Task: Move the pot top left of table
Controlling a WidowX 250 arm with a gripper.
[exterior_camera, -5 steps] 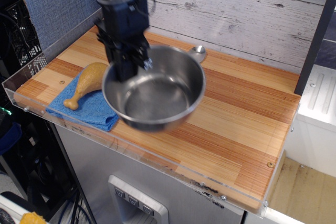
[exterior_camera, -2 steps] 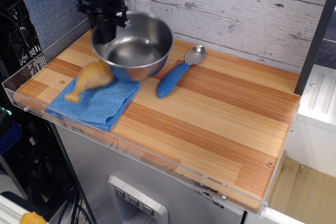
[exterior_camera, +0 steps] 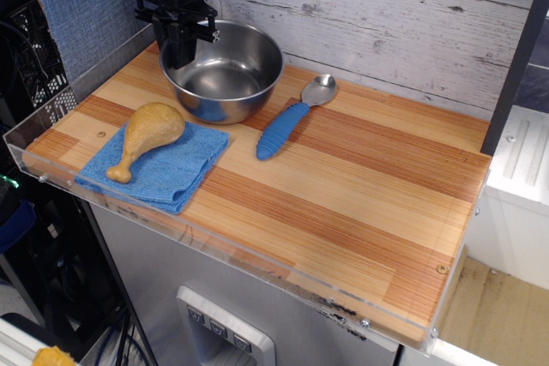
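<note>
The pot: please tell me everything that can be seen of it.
The pot is a round bowl-shaped vessel of shiny grey metal, empty inside, with no lid or handle in view. It sits upright at the back left of the table, near the grey plank wall. The black gripper is at its left rim and seems to clamp it. A blue cloth lies in front, a spoon to its right.

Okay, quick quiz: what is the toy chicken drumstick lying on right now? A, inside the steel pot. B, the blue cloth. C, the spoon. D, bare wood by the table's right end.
B: the drumstick lies on the folded blue cloth at the table's left front, outside the pot and apart from the spoon.
</note>
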